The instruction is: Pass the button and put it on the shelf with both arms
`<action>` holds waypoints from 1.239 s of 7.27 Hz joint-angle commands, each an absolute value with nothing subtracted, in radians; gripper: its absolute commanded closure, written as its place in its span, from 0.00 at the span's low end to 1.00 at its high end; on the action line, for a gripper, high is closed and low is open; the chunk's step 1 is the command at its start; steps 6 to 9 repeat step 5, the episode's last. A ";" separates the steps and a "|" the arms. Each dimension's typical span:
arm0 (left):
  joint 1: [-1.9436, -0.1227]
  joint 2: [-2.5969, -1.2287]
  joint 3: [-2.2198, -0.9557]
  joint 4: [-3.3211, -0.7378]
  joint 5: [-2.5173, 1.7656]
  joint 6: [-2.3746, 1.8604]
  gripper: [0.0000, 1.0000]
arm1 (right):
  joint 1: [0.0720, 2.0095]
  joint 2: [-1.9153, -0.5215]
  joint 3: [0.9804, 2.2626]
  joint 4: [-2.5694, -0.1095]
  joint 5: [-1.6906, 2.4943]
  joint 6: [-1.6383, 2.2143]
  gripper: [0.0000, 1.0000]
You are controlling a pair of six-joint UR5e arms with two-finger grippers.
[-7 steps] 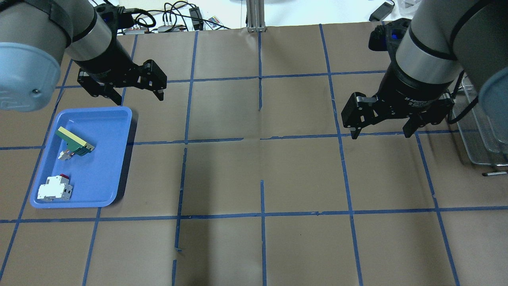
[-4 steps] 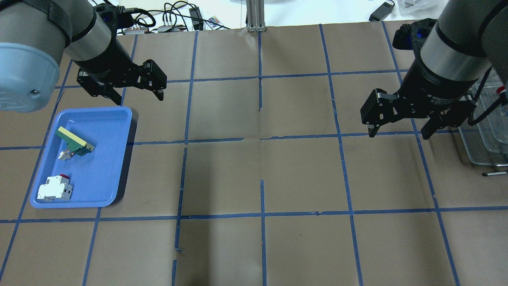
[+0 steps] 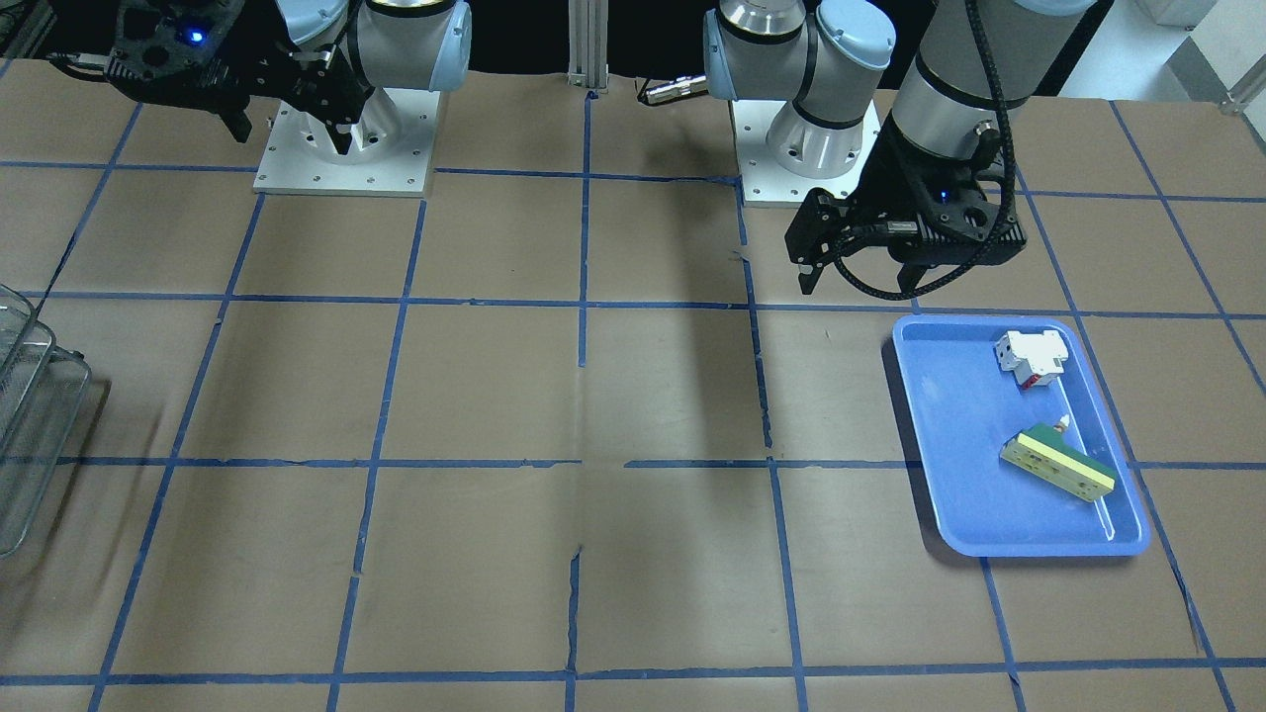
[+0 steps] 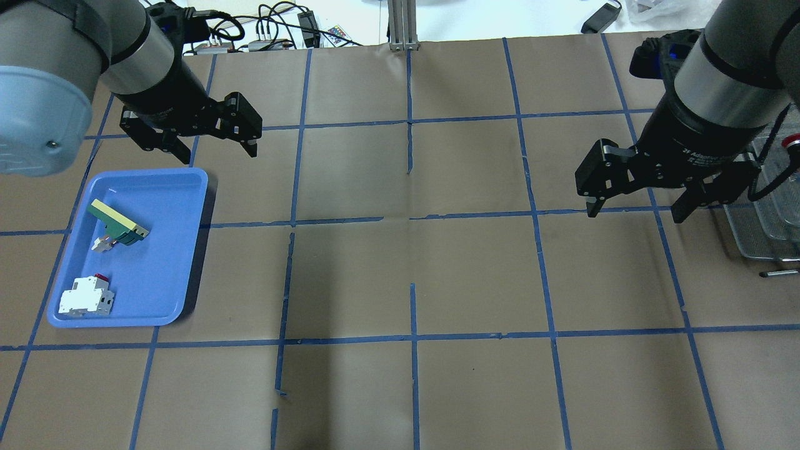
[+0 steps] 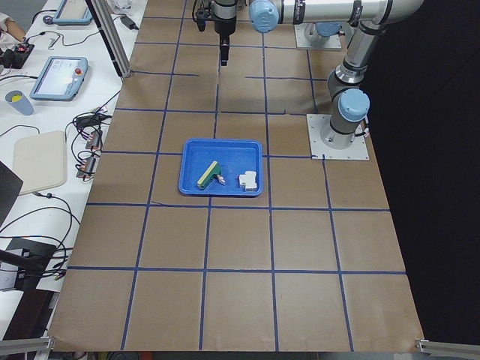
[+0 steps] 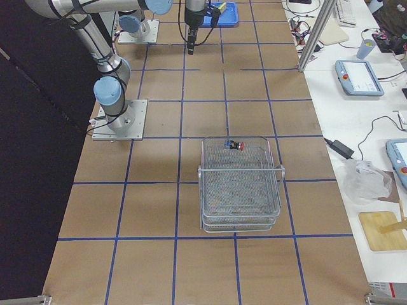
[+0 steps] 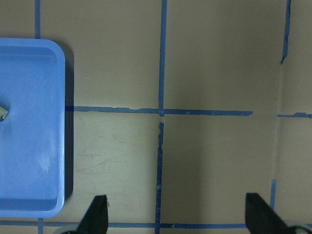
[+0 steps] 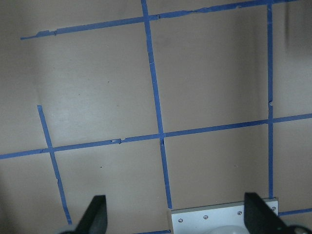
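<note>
Lying in the shelf (image 6: 241, 197), at its end nearer the arms, the button (image 6: 233, 145) looks delivered; that would be why you see the left hand (image 4: 219, 155) and right hand (image 4: 634, 214) both spread empty above the bench (image 4: 400, 281).

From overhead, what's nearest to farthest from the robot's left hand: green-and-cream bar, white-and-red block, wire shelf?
1. Green-and-cream bar, far end of blue tray, closest to left hand.
2. White-and-red block, tray's near end.
3. Wire shelf, table's right edge.

Red-capped button (image 6: 234, 145) on its side in top tier of silver wire shelf (image 6: 241, 190)
</note>
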State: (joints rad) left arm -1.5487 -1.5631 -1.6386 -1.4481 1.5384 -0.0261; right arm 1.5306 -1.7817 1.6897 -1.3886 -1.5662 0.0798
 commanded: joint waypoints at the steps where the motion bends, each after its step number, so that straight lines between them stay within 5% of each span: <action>1: -1.548 -1.562 -1.640 -1.448 1.542 -0.026 0.00 | 1.543 -1.779 1.690 -1.390 -1.565 0.071 0.00; 9: -1.543 -1.566 -1.632 -1.448 1.542 -0.026 0.00 | 1.543 -1.779 1.695 -1.391 -1.557 0.069 0.00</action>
